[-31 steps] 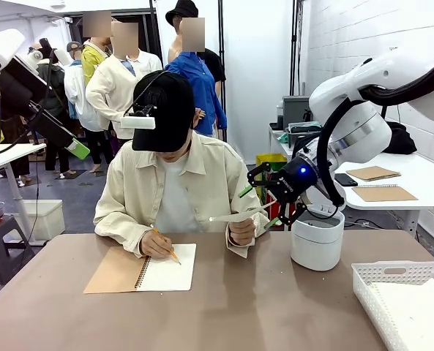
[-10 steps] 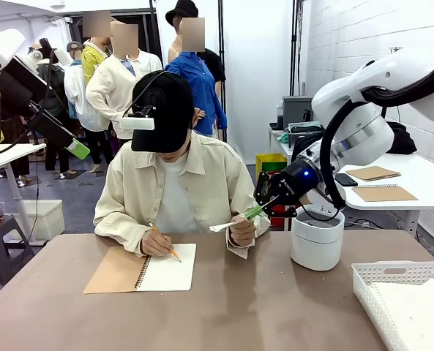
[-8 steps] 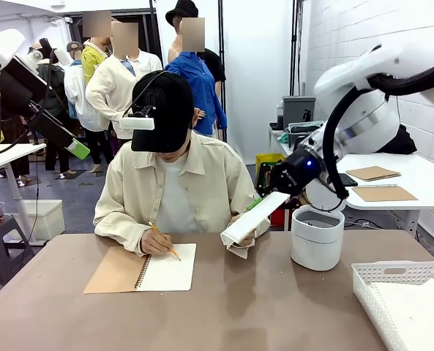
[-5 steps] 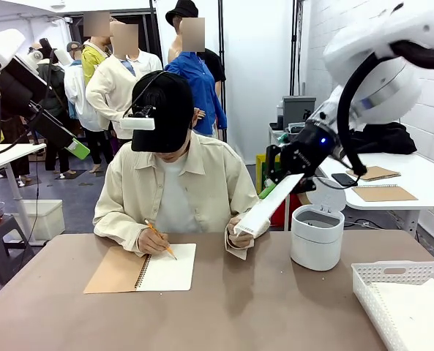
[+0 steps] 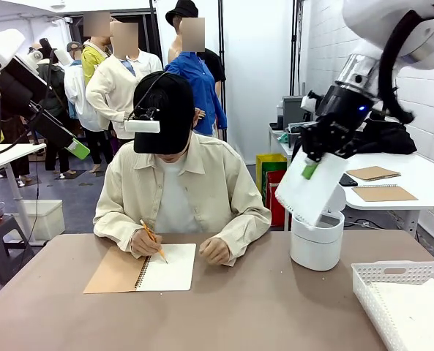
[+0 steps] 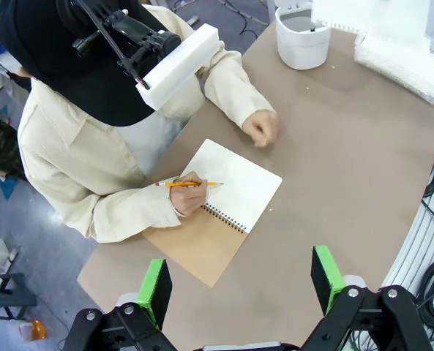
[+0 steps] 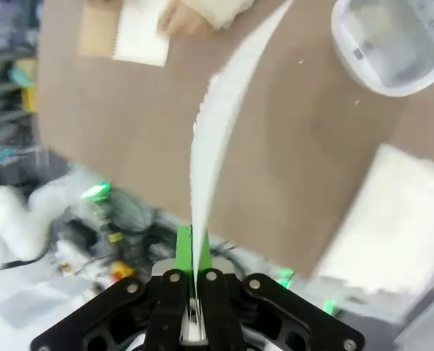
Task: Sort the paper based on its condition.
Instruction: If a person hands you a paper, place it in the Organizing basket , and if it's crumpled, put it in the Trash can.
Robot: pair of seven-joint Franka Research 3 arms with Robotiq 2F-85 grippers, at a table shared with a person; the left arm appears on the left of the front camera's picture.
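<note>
One sheet held over the bin

Right of centre in the front view, the right gripper [image 5: 309, 170] is clamped tight on the top edge of the paper [image 5: 313, 196]. The sheet hangs tilted below it, high off the table [image 5: 260, 307]. Its lower corner overlaps the top of the round white bin [image 5: 317, 247] in the picture; whether they touch cannot be told.

In the right wrist view the paper [image 7: 217, 131] rises edge-on from between the closed fingers and curves toward the upper middle of the frame. The bin [image 7: 392, 44] sits at the upper right there.

A white basket [image 5: 370, 281] stands at the lower right of the front view, with something white and flat inside.

At the bottom of the left wrist view, the left gripper [image 6: 241, 281] hangs with its green pads [image 6: 156, 289] wide apart and nothing between them. It is well above the table.

Below it, in the middle of that frame, lies an open notebook [image 6: 235, 194]. The person's writing hand [image 6: 189, 196] rests on the notebook, gripping a pencil [image 6: 191, 184]. The person's other hand [image 6: 260, 130] is a loose fist on the table, just beyond the notebook.
</note>
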